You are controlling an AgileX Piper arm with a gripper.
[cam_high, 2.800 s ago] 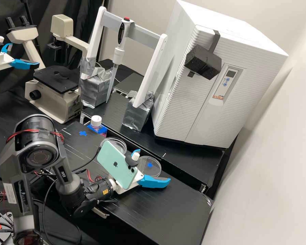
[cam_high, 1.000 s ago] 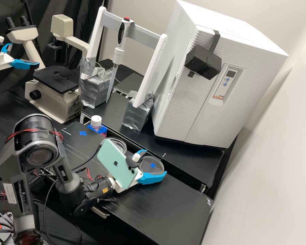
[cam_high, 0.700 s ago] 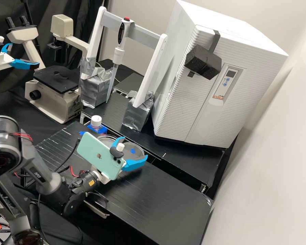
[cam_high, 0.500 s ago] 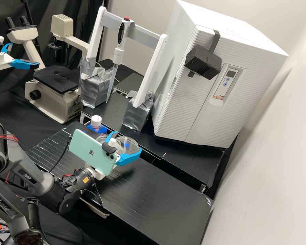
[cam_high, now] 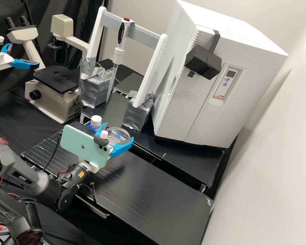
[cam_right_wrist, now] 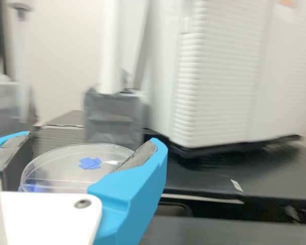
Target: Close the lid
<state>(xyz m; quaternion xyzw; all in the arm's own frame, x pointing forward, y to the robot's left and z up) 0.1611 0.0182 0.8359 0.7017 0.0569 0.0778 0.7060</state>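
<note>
Lid (cam_high: 123, 132), clear and round, with a blue mark (cam_high: 118, 135): in the high view you have it clasped between the blue fingers (cam_high: 121, 148) of your gripper (cam_high: 119, 131), by the far edge of the black worktop (cam_high: 156, 190). A mint-green phone (cam_high: 80, 144) rides on the gripper, near a white-capped bottle (cam_high: 96, 121). A white cabinet (cam_high: 221, 85) stands well apart.

In the wrist view, your fingers are closed on opposite sides of the lid. Beyond it stand a silver-wrapped block (cam_right_wrist: 112, 120) and the ribbed cabinet.
</note>
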